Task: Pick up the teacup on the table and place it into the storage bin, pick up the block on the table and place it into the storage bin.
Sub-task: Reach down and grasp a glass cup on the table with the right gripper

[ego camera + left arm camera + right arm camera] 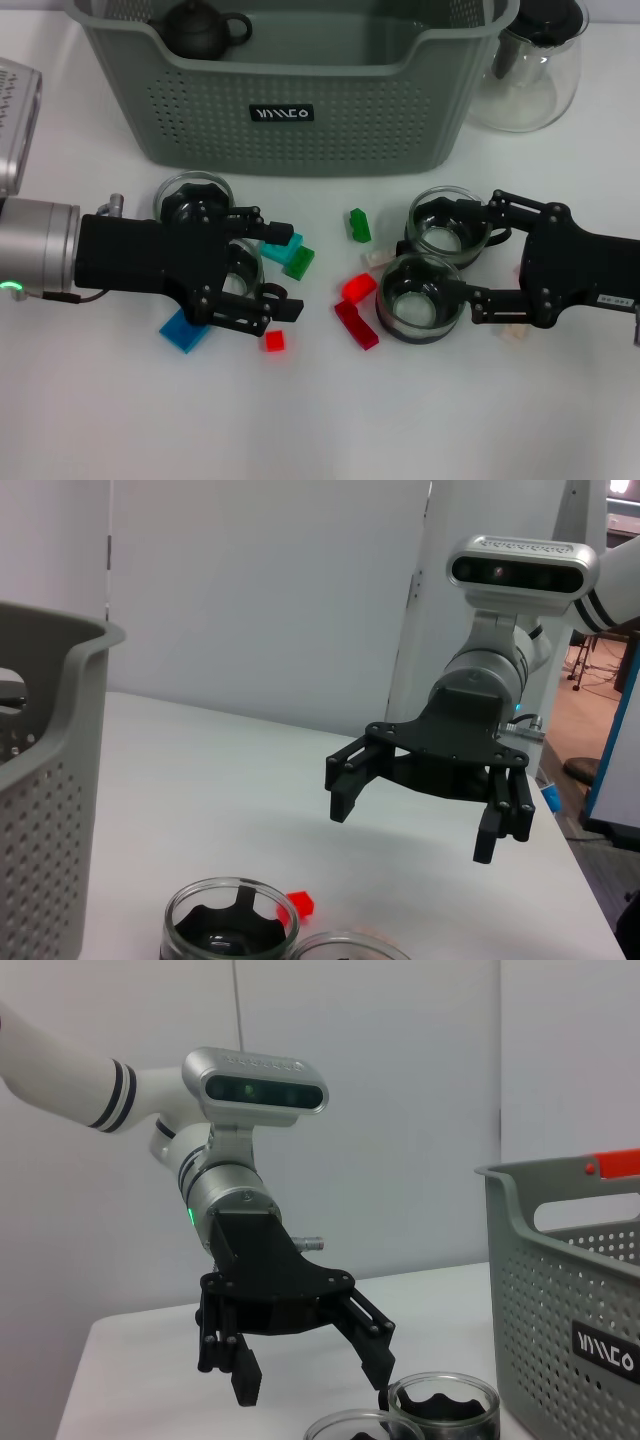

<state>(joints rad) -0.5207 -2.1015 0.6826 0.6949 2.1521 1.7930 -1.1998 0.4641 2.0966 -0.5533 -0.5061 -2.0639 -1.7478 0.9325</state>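
Several glass teacups stand on the white table in front of the storage bin (300, 150), a grey-green perforated basket with a black label. My left gripper (285, 270) is open, its fingers in the air above one teacup (243, 272); another teacup (195, 200) stands just behind it. My right gripper (440, 255) is open, raised above two teacups (445, 228) (420, 298). Loose blocks lie between the arms: green (359, 225), teal (280, 240), red (357, 288), dark red (356, 325), small red (274, 342), blue (185, 331). The right wrist view shows the left gripper (310, 1375) open; the left wrist view shows the right gripper (420, 815) open.
A dark teapot (200, 28) sits inside the bin at its far left. A clear glass pitcher (530, 70) with a black lid stands to the right of the bin. Pale blocks (378, 257) (515, 333) lie by the right gripper.
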